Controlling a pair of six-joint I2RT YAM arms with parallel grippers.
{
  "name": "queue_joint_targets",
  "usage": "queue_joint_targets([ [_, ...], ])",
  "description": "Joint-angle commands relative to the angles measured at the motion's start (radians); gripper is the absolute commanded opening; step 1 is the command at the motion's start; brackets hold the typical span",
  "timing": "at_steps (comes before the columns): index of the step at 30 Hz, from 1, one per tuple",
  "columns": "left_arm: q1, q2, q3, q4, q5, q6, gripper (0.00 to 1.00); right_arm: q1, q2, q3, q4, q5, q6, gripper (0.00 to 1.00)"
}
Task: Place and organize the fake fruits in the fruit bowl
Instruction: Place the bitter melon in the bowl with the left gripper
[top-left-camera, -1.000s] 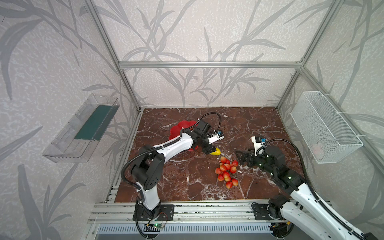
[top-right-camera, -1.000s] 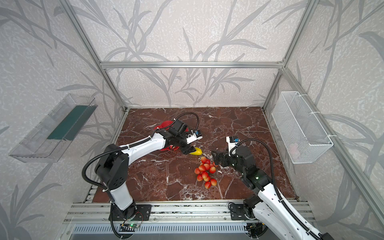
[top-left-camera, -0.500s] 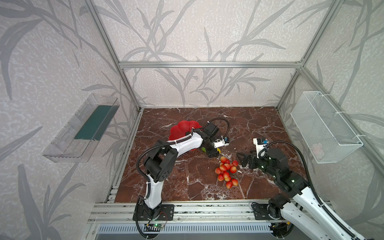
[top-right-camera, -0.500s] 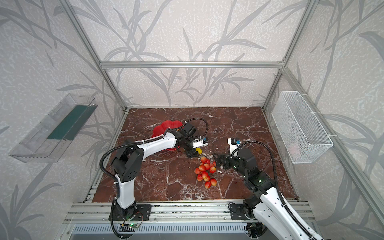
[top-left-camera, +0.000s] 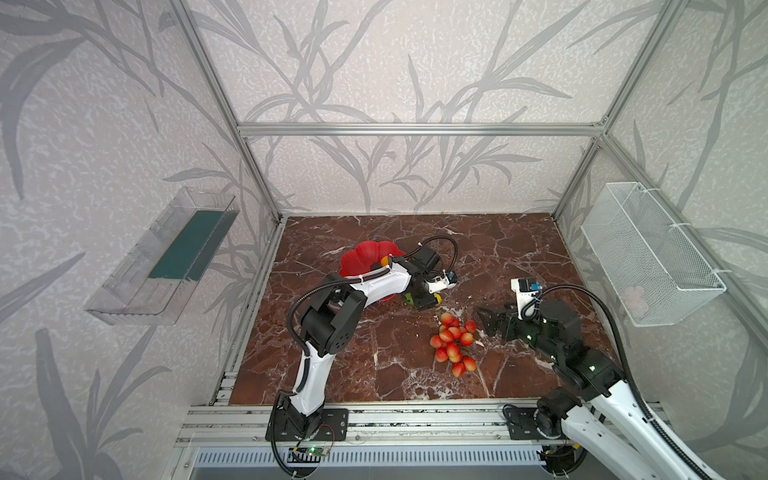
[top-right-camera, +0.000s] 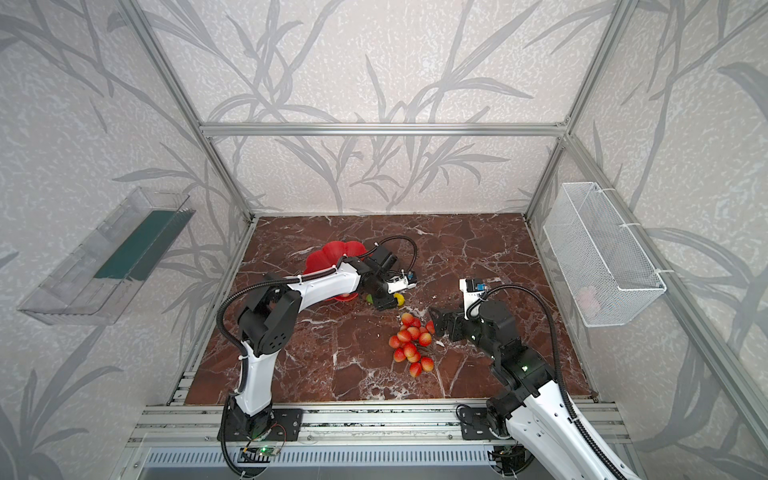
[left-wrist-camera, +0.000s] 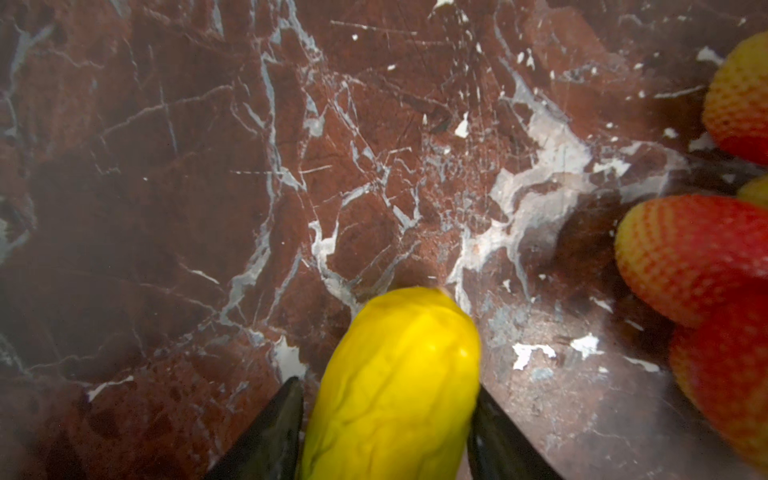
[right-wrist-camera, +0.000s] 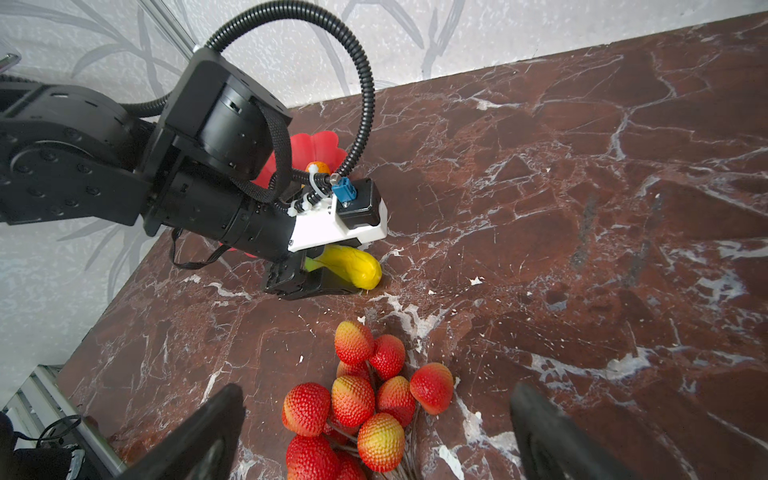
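Now the pick-up: left gripper (left-wrist-camera: 386, 388) pinches the yellow gourd-like fruit (right-wrist-camera: 351, 264) on the marble table (top-left-camera: 374, 374) just beside the red fruit bowl (top-left-camera: 365, 257); right gripper (right-wrist-camera: 378, 392) hangs open by the berry bunch (top-left-camera: 453, 340), farther from the bowl; next, I judge, it needs lifting over the rim

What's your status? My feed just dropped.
Left gripper gripping yellow gourd-like fruit on table. Right gripper open, over berry bunch. No obstruction seen toward red bowl.

The left arm (top-left-camera: 376, 286) and right arm (top-left-camera: 611, 411) share white link shells, black screw-studded joints, a ribbed black hose (right-wrist-camera: 361, 75) and, at the hose's end, a white camera mount (right-wrist-camera: 332, 232) with a blue plug (right-wrist-camera: 344, 193).
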Motion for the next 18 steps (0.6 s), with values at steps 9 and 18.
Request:
queue_joint_targets([
  [9, -0.003, -0.171, -0.071, 0.125, 0.041, -0.16, 0.37, -0.005, -0.019, 0.002, -0.021, 0.019, -0.013, 0.99],
  [18, 0.022, -0.544, -0.337, 0.329, -0.226, -0.362, 0.38, -0.007, 0.0, -0.002, -0.014, 0.01, -0.01, 0.99],
])
